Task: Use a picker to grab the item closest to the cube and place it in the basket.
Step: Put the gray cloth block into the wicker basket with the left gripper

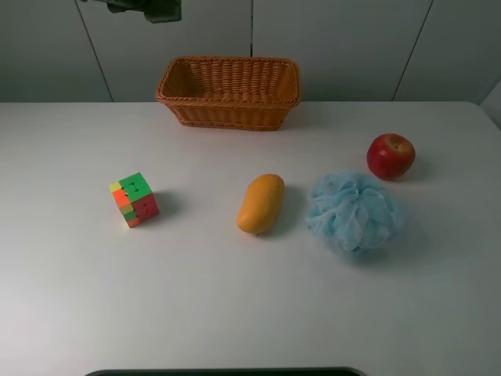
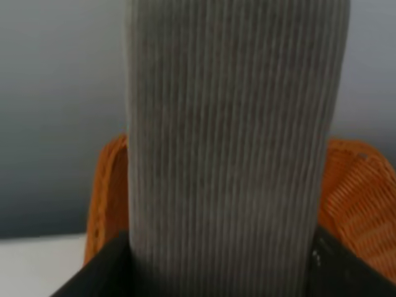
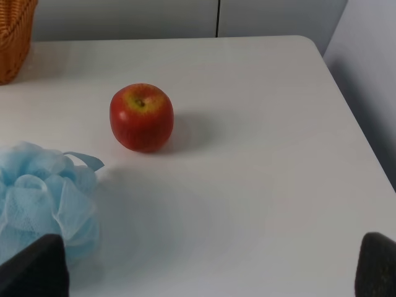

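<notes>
Wrist views each catch only a part of what the exterior high view lays out. The left wrist view is filled by a blurred grey ribbed column [image 2: 232, 142] with the orange woven wicker basket [image 2: 356, 198] behind it. The dark left fingers [image 2: 93, 275] flank the column's base, but I cannot tell whether they clamp it. The right wrist view shows the right fingers [image 3: 31, 269] spread wide apart with nothing between them. Beyond them lie the pale blue mesh bath pouf [image 3: 43, 204] and the round red apple [image 3: 142, 117]. Only the high view shows the yellow-orange mango [image 1: 261, 204], lying between the multicoloured puzzle cube [image 1: 134, 199] and the pouf, nearer the pouf. Neither wrist view shows the mango. It sits in front of the basket and well apart from the dark piece of the left arm [image 1: 149, 9] at that view's top edge. The white counter [image 1: 235, 305] is smooth and matte, and the wall behind is pale grey panels [image 1: 337, 47] with dark seams.
</notes>
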Available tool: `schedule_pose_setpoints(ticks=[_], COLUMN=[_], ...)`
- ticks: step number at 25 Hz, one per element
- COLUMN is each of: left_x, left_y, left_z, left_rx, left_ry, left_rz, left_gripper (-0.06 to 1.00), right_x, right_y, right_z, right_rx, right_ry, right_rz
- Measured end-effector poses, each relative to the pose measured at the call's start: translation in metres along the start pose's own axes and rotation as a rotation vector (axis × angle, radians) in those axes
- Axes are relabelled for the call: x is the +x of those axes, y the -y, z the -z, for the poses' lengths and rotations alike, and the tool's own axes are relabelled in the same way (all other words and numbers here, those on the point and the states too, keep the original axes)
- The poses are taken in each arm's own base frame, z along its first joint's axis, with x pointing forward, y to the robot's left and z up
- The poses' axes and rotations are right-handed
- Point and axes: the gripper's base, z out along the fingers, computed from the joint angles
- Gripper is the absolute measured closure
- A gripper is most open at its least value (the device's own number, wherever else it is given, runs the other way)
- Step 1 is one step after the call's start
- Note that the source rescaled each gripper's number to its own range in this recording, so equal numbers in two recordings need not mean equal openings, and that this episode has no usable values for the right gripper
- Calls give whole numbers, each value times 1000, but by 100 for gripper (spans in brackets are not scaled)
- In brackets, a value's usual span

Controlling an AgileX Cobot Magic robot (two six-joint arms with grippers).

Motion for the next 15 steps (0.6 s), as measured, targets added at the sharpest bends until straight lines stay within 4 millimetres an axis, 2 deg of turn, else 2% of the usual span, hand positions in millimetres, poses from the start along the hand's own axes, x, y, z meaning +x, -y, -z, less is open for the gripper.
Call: schedule_pose_setpoints(ticks=[3,5,8,11,15], left_x=[9,23,44,64,69], left_y=[3,3,3,6,10], left_z=[-41,-67,-95,-109,-112], left_rx=[4,1,3,8,17], left_ry=[-10,-34,-70,-111,-116], left_rz=[-96,-149,-195,-212,-218], left_gripper=[87,87,87,87,87], right_x=[0,0,0,0,0], right_y=[0,0,0,0,0], right_z=[0,0,0,0,0], right_rx=[0,0,0,0,0], right_ry=[0,0,0,0,0], right_rz=[0,0,0,0,0])
